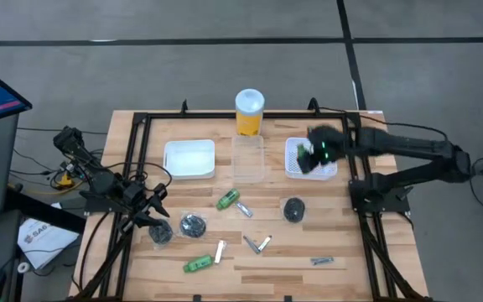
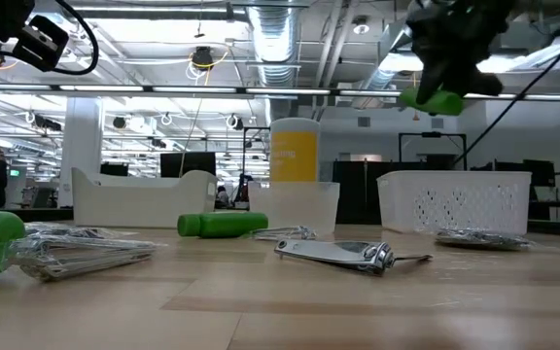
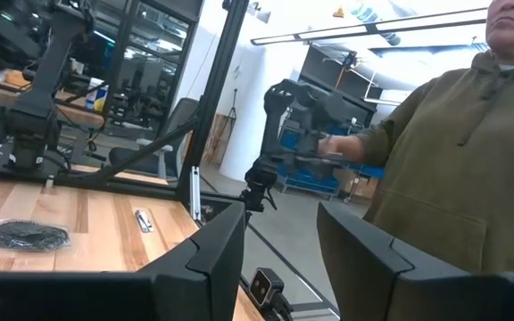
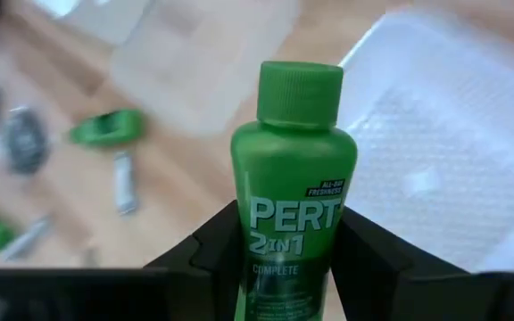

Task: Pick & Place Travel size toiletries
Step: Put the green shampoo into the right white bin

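Note:
My right gripper [image 1: 319, 153] hovers over the white perforated basket [image 1: 296, 168], shut on a bright green Pert bottle [image 4: 286, 169]. The low view shows this bottle [image 2: 437, 99] high in the air. Two more green bottles [image 1: 228, 200] [image 1: 197, 263] lie on their sides on the wood. Dark round pots [image 1: 193, 224] [image 1: 159, 235] [image 1: 293, 208] and slim silvery pieces [image 1: 243, 210] [image 1: 257, 243] [image 1: 321, 261] also rest there. My left gripper [image 3: 279, 241] is open and holds nothing, near the table's left side [image 1: 156, 215], well above a dark pot. My right gripper pinches the green bottle between its two fingers [image 4: 368, 254] at the lower body [image 4: 284, 267], level with the printed label. The green cap [image 4: 300, 89] points away from the wrist. The bottle is lifted clear, above the white basket.
A tall yellow cylinder with a white lid [image 1: 250, 111] stands at the far edge. A white tray [image 1: 189, 158] and a clear tray [image 1: 248, 159] sit beside the basket. A black frame [image 1: 141, 126] borders the table. A person in an olive hoodie [image 3: 453, 134] stands beyond the table.

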You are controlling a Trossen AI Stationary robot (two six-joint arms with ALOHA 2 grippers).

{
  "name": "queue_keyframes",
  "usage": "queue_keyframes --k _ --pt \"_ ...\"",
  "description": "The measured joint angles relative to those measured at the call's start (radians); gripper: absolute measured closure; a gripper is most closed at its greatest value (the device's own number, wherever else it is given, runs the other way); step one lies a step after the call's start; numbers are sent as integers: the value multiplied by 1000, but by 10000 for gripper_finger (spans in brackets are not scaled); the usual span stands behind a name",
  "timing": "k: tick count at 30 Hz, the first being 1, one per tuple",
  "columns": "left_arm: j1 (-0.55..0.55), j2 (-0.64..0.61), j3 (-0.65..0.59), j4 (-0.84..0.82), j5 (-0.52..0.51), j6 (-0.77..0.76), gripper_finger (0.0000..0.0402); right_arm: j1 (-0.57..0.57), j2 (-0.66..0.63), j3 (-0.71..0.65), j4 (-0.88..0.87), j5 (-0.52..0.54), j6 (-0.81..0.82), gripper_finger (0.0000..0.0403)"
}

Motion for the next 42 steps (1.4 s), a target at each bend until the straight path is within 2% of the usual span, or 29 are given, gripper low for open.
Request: queue_keyframes --k 3,6,14,21,28,32,37,42 --pt "0 2 0 2 0 0 262 -111 54 51 -82 -2 -158 269" --pt "0 4 0 3 2 0 262 -175 117 77 -145 -2 -274 269" --pt "0 5 0 7 2 0 262 -207 261 59 -179 -1 -608 267" --pt "0 5 0 8 0 0 262 -236 346 59 -147 3 -717 268" --pt "0 5 0 10 0 0 262 -184 410 59 -124 20 -731 267" --pt "0 5 0 11 0 0 262 -162 423 59 -127 40 -687 266" --pt "0 5 0 14 0 0 262 -186 412 59 -136 41 -546 265" --pt "0 5 0 15 0 0 262 -199 406 59 -169 19 -302 263"
